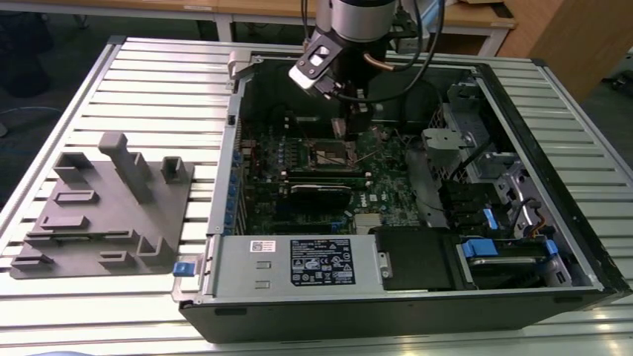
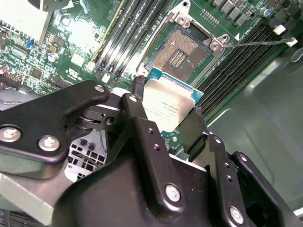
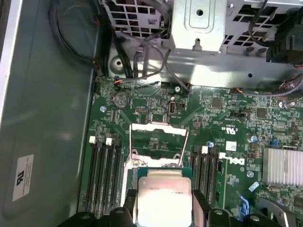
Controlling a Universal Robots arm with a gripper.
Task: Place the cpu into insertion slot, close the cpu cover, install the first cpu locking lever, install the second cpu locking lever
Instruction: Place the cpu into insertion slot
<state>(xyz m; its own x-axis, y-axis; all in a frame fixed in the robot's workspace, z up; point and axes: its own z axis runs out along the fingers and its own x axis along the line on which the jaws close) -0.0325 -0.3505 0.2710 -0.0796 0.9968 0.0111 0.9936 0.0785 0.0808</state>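
- A slatted metal table (image 1: 148, 81) carries everything, with wooden desks along the far edge of the exterior view.
- On the exterior view's left, a grey moulded fixture (image 1: 99, 200) lies flat on the slats, well apart from the work.
- An open computer case (image 1: 396, 322) lies on its side beside the fixture.
- Nearest in the case is a labelled power supply box (image 1: 296, 263). Blue plastic tabs (image 1: 478, 248) sit among the drive bays on the exterior view's right.
- Past the box is the green circuit board (image 1: 390, 189), with black memory slots (image 3: 104, 175), a finned silver heat sink (image 3: 284, 165) and a coin cell (image 3: 122, 99).
- The insertion slot (image 2: 182, 52) sits in the middle of the board. It is bare, and its contact field shows inside the silvery rim.
- A thin wire locking lever (image 2: 258, 43) runs out from the slot's corner across the memory slots.
- The cpu cover (image 3: 158, 126) stands swung up behind the slot, and board shows through its window.
- The gripper (image 2: 166, 97) hangs over the board with its black fingers (image 2: 142, 123) clamped on two opposite edges of the cpu (image 2: 165, 111).
- The cpu is in the air with its metal top towards the cameras, just beside the slot and not seated in it.
- The arm (image 1: 356, 22) comes down into the case from the far side.
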